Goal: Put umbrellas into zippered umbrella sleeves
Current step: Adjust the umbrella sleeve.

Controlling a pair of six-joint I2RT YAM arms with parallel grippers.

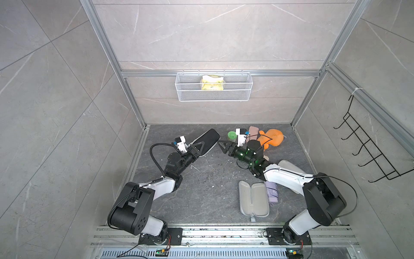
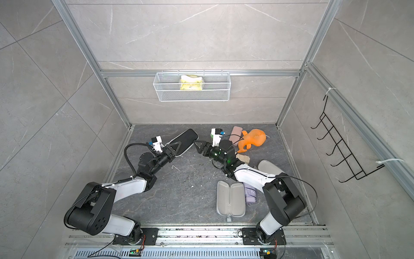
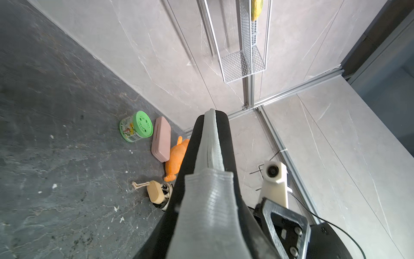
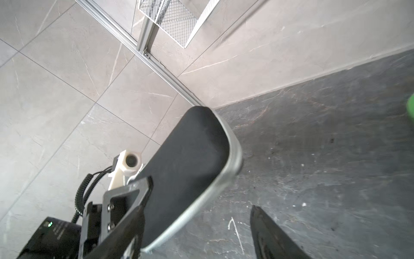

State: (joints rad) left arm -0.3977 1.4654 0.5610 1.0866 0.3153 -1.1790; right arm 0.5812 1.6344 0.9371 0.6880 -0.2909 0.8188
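Observation:
My left gripper point(image 1: 198, 149) is shut on the near end of the black zippered umbrella sleeve point(image 1: 208, 139), which points toward the back wall. In the left wrist view the sleeve point(image 3: 195, 143) is edge-on, its grey zip band facing the camera. My right gripper point(image 1: 224, 145) stands open just right of the sleeve point(image 4: 186, 154), with only floor between its fingers point(image 4: 268, 235). An open sleeve with grey lining point(image 1: 253, 198) lies flat at the front right, with a lilac umbrella point(image 1: 272, 192) beside it. A beige umbrella with black-and-white markings point(image 3: 156, 194) lies under the right arm.
A green-lidded jar point(image 1: 231, 135), a pink case point(image 1: 253, 131) and an orange plush toy point(image 1: 272, 139) crowd the back right of the floor. A pale sleeve point(image 2: 267, 167) lies partly under the right forearm. A wire basket point(image 1: 214, 86) hangs on the back wall, a hook rack point(image 1: 369, 152) on the right wall.

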